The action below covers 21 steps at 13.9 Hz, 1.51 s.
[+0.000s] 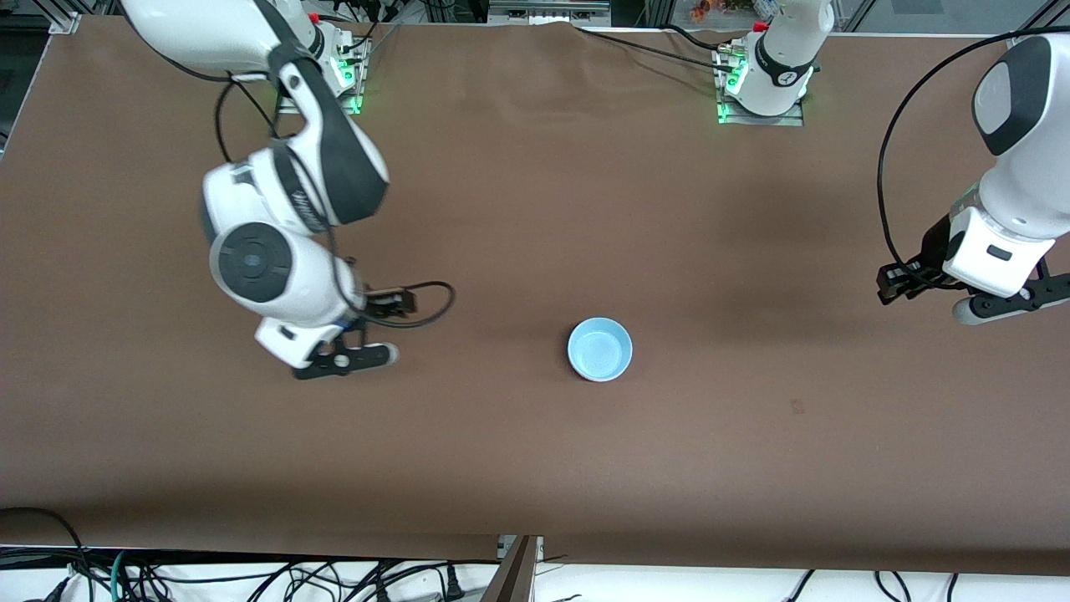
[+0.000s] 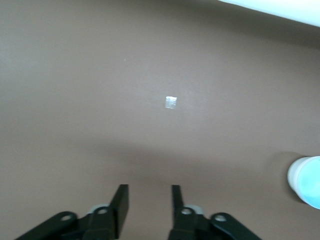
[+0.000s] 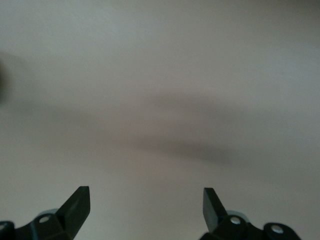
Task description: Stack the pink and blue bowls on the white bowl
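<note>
Front view, blue bowl [image 1: 599, 349] topmost and empty mid-table, both arms' jaws released, holding nothing.

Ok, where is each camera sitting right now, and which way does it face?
Front view: high across the table, facing both bases; shows the blue bowl mid-table, the right gripper and left gripper over bare table.
Left wrist view: on the left wrist, looking down past its open fingers at the table; the blue bowl sits at the frame's edge.
Right wrist view: on the right wrist, looking down past wide-open fingers at bare table.
Shared: front and left wrist views both show the blue bowl.
</note>
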Each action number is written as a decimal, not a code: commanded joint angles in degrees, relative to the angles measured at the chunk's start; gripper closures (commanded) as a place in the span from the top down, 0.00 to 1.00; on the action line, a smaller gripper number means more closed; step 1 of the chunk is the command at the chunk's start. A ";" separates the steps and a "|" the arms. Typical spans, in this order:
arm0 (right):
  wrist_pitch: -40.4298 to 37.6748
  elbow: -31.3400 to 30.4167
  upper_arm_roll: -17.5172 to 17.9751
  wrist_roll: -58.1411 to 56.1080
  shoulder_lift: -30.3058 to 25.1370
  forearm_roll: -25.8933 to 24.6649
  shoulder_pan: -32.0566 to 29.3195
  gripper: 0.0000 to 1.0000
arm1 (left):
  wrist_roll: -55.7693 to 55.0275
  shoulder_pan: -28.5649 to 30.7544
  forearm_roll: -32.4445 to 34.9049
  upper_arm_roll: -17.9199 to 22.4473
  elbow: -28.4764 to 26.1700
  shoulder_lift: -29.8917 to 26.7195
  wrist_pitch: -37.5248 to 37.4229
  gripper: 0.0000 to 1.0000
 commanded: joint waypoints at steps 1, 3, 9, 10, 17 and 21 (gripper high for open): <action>-8.13 -1.58 -3.15 -6.51 -4.26 -0.84 -0.33 1.00 | 2.80 0.76 -2.23 -0.24 -0.98 -3.41 -1.41 0.58; -10.18 -2.19 -3.87 -6.26 -8.03 -0.58 -1.90 1.00 | 4.65 0.76 -2.32 -0.15 1.91 -3.68 -5.00 0.60; -9.83 -9.22 -3.70 -6.79 -23.32 -0.83 -11.92 1.00 | 4.21 -0.46 -2.23 -0.33 4.91 -0.43 -5.90 1.00; -9.91 -9.84 -3.61 -6.88 -25.69 -0.58 -13.41 1.00 | 4.21 -0.55 -2.15 -0.33 4.91 -0.25 -5.82 1.00; -10.36 -20.80 -3.35 -4.07 -33.26 -0.93 -16.33 1.00 | 4.30 -1.43 -1.53 -0.33 6.31 1.77 -5.55 1.00; -10.35 -22.15 -3.52 -4.15 -33.10 -1.10 -16.42 1.00 | 4.39 -1.34 -1.53 -0.33 6.41 1.77 -5.55 1.00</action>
